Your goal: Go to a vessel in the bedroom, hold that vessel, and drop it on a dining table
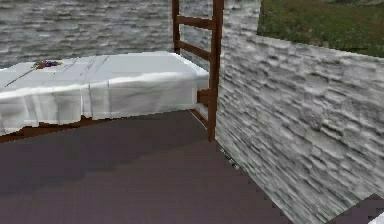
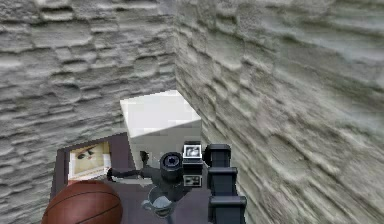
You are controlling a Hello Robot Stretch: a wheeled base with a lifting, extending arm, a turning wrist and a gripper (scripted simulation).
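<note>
Dark tabletop (image 2: 118, 152): grey blob (image 2: 158, 207) lies nr tool (image 2: 125, 176)

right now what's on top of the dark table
A white box and a flat card lie on the dark table, a basketball at its near end. The arm and claw cover part of it.

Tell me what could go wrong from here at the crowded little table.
The gripper is close to a basketball on the dark table and to a white box; a sideways swing could knock the ball rolling. The stone wall stands close beside the arm, so turning might scrape it.
</note>
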